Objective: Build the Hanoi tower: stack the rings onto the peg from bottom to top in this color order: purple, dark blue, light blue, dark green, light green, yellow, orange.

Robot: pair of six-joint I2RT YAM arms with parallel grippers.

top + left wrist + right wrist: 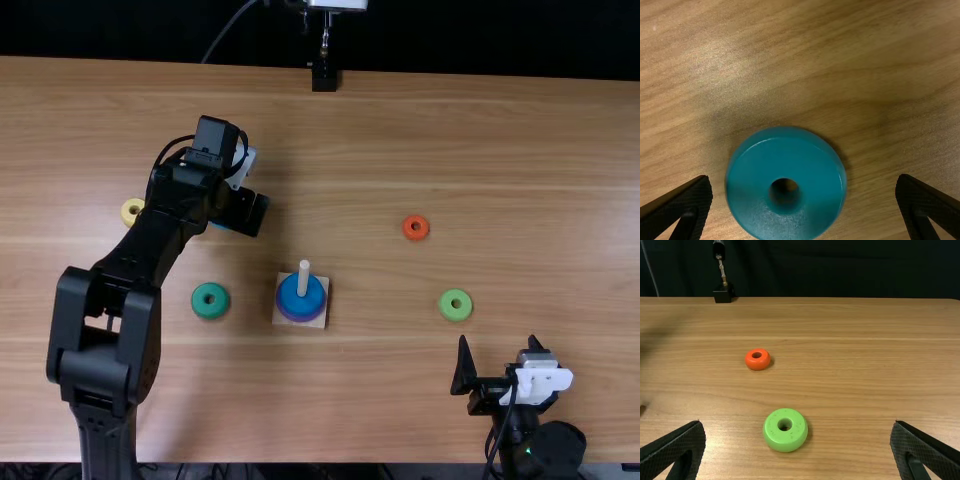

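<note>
My left gripper (240,212) is low over the table at the back left. In the left wrist view that gripper (804,183) stands open above the light blue ring (785,150). A wooden base (321,318) holds the peg (303,277), with the purple ring (300,319) under the dark blue ring (290,302). The dark green ring (200,308) lies left of the base, the yellow ring (128,212) beside the left arm. Orange ring (416,237) and light green ring (449,313) lie on the right. Near the front right my right gripper (498,346), also here (797,426), is open.
A small black stand (324,78) is at the table's far edge. The left arm stretches from the front left edge past the dark green ring. Bare wood of the table (560,200) spreads out at the right.
</note>
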